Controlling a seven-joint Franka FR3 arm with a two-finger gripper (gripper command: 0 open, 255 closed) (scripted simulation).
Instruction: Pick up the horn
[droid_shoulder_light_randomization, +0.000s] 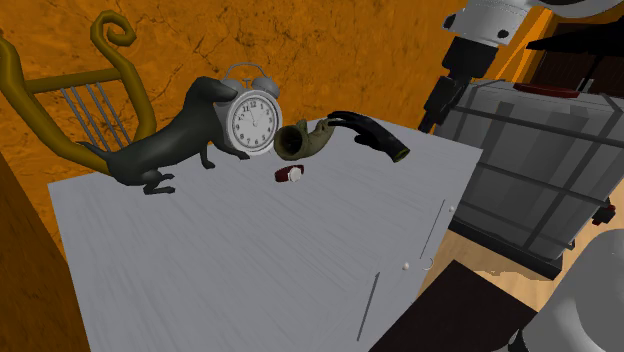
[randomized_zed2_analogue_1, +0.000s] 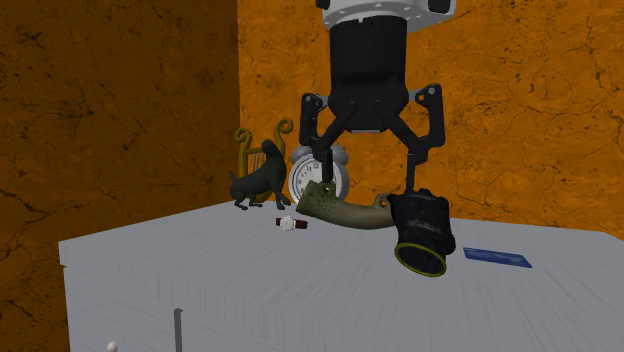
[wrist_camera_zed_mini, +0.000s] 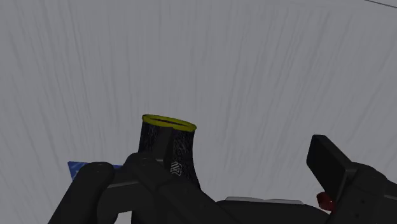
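The gripper (randomized_zed2_analogue_1: 367, 190) is hanging wide open over the horn (randomized_zed2_analogue_1: 362, 214).
The horn seems to be lying on the grey table (randomized_zed2_analogue_1: 250, 290) near the alarm clock (droid_shoulder_light_randomization: 253, 122), and its black flared end is sitting under and outside one of the fingers, not between them. In my judgement, the hand should be centring over the thinner olive middle and going lower before closing, because the flare could be slipping out.
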